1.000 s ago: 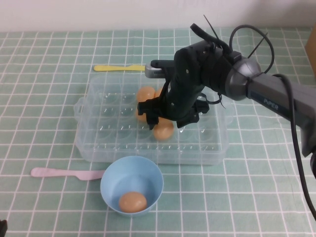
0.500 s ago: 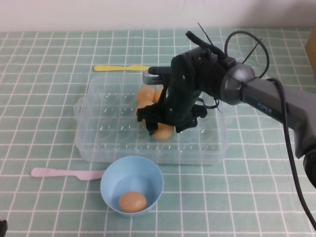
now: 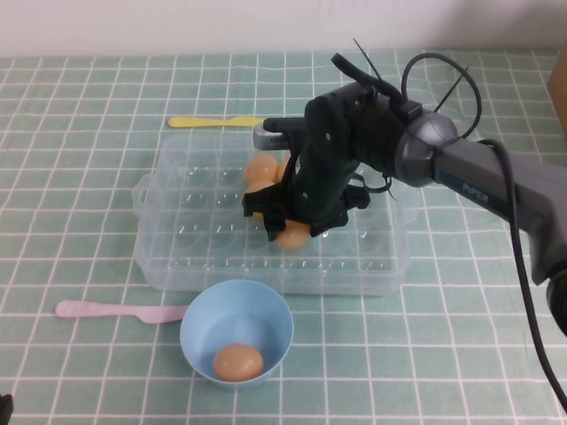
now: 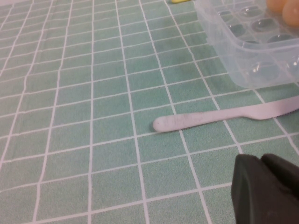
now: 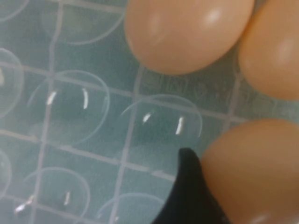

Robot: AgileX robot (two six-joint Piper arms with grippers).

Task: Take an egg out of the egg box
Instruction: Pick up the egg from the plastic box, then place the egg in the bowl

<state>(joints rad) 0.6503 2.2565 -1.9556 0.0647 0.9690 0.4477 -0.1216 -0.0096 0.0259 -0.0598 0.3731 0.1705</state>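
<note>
The right gripper (image 3: 285, 226) is lowered into the egg box (image 3: 177, 257), over the cluster of eggs near its middle. One black finger (image 5: 187, 196) is pressed against the egg (image 5: 254, 172), which sits in its cup; the opposite finger isn't shown, so whether the jaws are closed on it can't be told. Approx. a grasp being set up, judging by the task. The left gripper (image 4: 266, 191) is parked low over the worktop (image 4: 70, 116), near a pink knife (image 4: 219, 116); its jaw state can't be told either. One egg already lies in the blue bowl (image 3: 199, 310).
</note>
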